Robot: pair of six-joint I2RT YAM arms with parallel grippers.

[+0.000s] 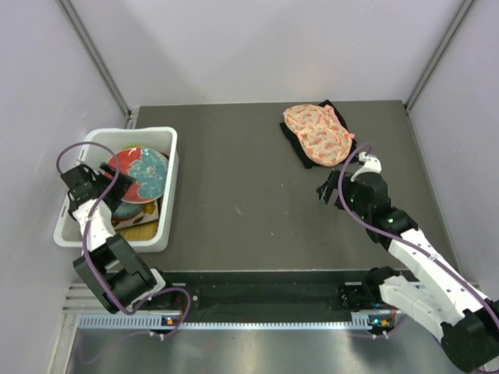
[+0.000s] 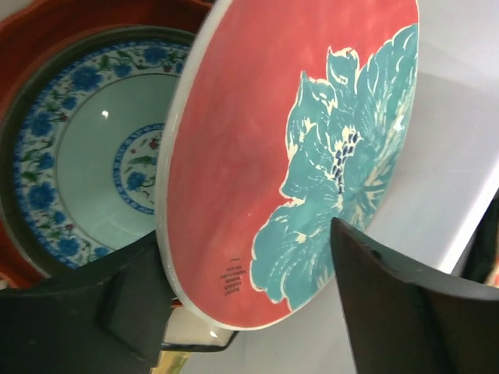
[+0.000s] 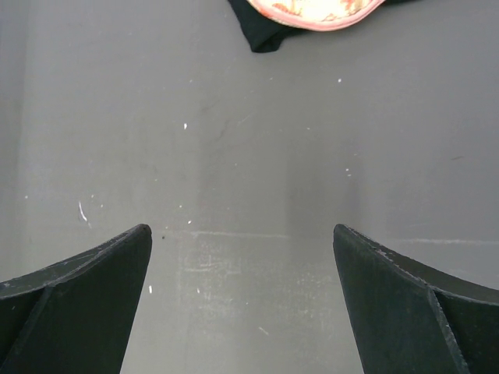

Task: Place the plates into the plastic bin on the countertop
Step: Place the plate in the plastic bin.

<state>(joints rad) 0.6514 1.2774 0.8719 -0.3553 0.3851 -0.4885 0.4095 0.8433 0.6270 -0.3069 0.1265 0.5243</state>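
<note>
A red plate with a teal flower [image 1: 139, 173] leans tilted inside the white plastic bin [image 1: 168, 134] at the left of the countertop [image 1: 249, 202]. In the left wrist view this plate [image 2: 257, 156] stands on edge between my wide-apart fingers, over a pale green plate with blue flowers [image 2: 101, 156] and a red scalloped plate [image 2: 31, 39]. My left gripper [image 1: 117, 199] [image 2: 245, 292] is open around the plate's lower edge. My right gripper [image 1: 326, 187] [image 3: 242, 265] is open and empty over bare countertop.
A pink floral fabric piece [image 1: 318, 132] lies on a black cloth [image 1: 300, 154] at the back right, just beyond my right gripper; both show at the top of the right wrist view, the fabric [image 3: 312, 12] over the cloth [image 3: 265, 35]. Pale walls surround the countertop.
</note>
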